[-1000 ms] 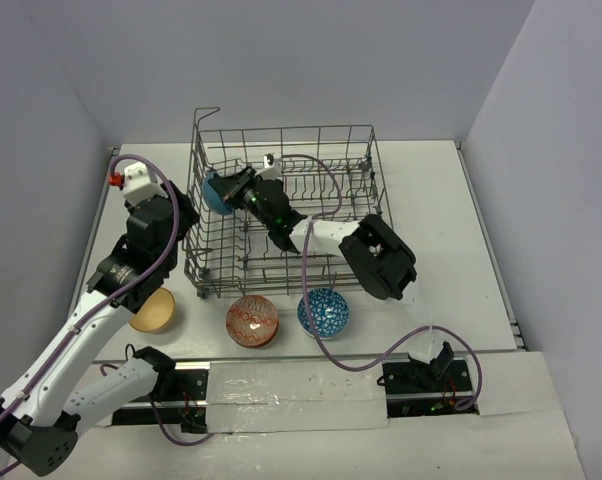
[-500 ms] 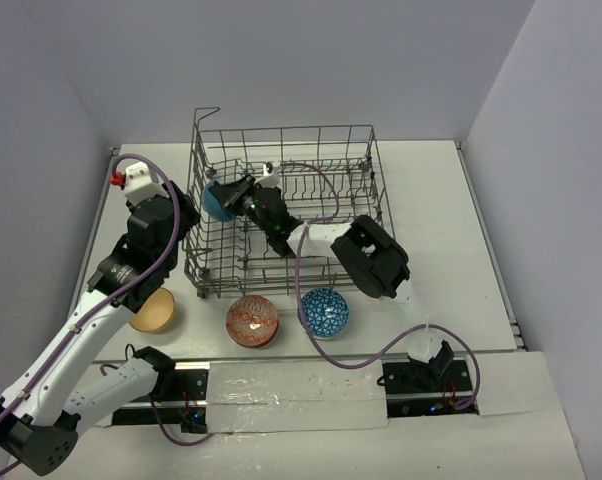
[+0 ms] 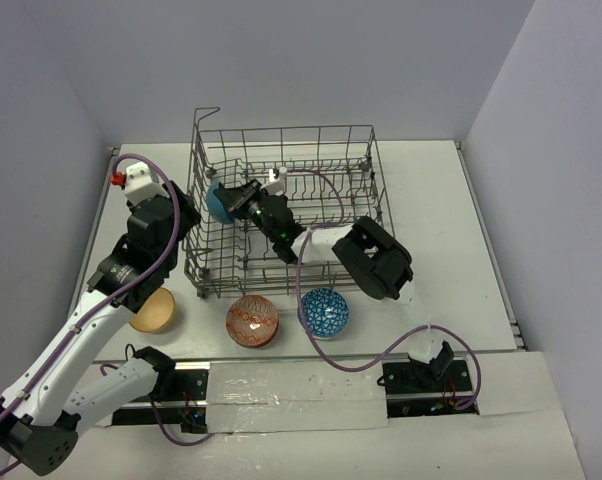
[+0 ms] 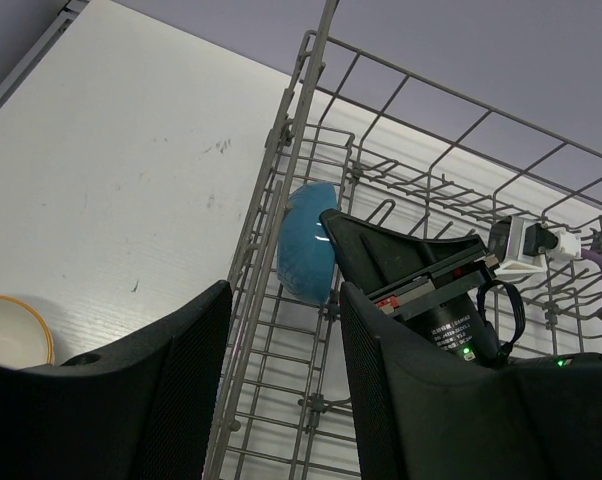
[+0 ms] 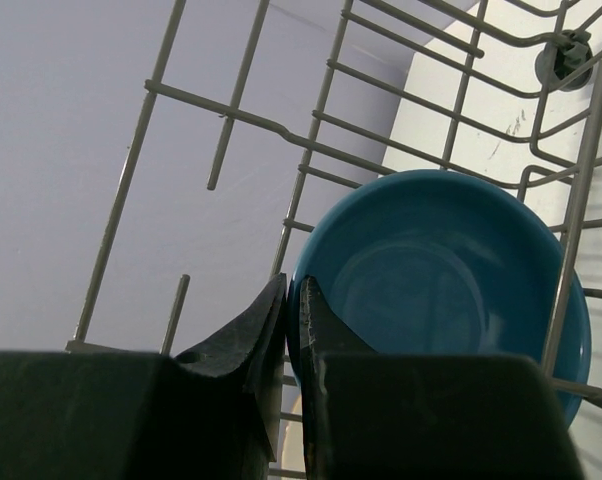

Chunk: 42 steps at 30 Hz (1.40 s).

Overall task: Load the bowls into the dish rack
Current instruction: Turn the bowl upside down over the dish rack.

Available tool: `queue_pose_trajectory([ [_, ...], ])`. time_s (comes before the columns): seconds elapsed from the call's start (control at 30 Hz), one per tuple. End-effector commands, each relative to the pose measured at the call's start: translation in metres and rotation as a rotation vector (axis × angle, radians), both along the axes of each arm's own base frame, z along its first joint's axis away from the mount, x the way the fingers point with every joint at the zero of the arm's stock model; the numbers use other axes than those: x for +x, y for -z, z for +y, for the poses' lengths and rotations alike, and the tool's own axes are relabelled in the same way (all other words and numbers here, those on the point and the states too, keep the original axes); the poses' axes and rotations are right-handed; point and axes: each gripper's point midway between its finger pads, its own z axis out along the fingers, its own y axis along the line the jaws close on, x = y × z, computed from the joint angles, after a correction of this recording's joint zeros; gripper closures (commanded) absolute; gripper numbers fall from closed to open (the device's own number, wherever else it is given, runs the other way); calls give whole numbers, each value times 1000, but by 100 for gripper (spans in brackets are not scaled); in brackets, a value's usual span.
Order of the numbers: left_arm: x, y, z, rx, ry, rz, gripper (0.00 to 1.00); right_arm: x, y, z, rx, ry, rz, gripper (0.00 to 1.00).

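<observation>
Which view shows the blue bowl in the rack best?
The right wrist view: the bowl fills much of the frame, its rim pinched by the right tool. The left wrist view shows only its outside through the rack wires; the top view shows a small blue patch.

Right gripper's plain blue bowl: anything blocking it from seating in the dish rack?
Nothing visible. The plain blue bowl is already inside the dish rack, tilted on edge near its left wall, pinched at the rim by the right gripper. Only the rack's own wires surround it.
</observation>
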Motion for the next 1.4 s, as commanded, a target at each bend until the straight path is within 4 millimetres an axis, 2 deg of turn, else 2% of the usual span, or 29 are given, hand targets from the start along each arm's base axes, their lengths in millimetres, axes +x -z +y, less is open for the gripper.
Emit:
queue_pose_trajectory([
  [0.0,3,-4,-3,-13,14,-18,48,-2,-24,-13,1,48,-35,100],
  [0.1,2,-4,-4,-15,17,-21,48,-3,-24,-16,-10,54,-38,99],
  [0.23,3,-3,-5,-15,21,-16,48,-3,-21,-20,-28,56,-31,91],
  [0.8,4,-2,-10,-23,46,-10,49,-2,-12,-43,-119,88,-23,90],
  [0.93,4,-2,-11,-22,49,-10,49,-2,-8,-45,-125,71,-16,81],
  [1.2,5,0,-13,-23,56,-3,50,-2,-6,-50,-135,64,-12,73],
  [1.37,5,0,-13,-23,58,-3,50,-3,3,-52,-147,54,-1,71],
])
